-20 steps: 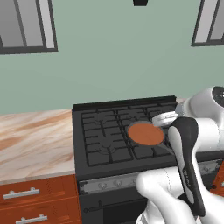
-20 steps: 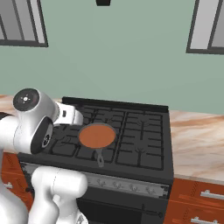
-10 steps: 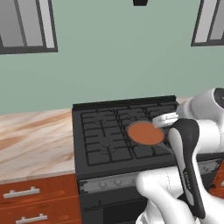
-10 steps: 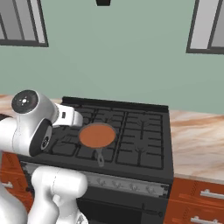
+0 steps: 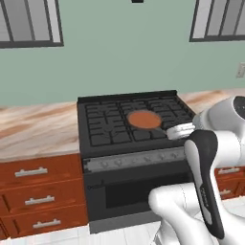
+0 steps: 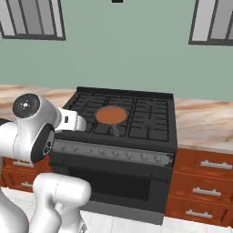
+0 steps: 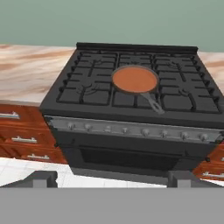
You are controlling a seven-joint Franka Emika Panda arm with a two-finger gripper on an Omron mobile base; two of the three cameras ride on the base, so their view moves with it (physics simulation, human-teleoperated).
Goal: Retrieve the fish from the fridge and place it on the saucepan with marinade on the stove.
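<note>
Stove centre frame in the hand view, marble counter at its left. Saucepan with marinade sits on the middle grates, thin handle pointing toward the lower right of frame. Claw at bottom edge, tips spread wide, nothing between them.

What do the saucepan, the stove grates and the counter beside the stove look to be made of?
The saucepan with marinade looks like dark matte metal, with a thin black handle and a flat reddish-brown fill. The grates on the stove look like black cast iron: heavy matte bars. The counter looks like polished stone, probably marble, going by its beige and brown veining. All is rendered, so these are guesses.
</note>
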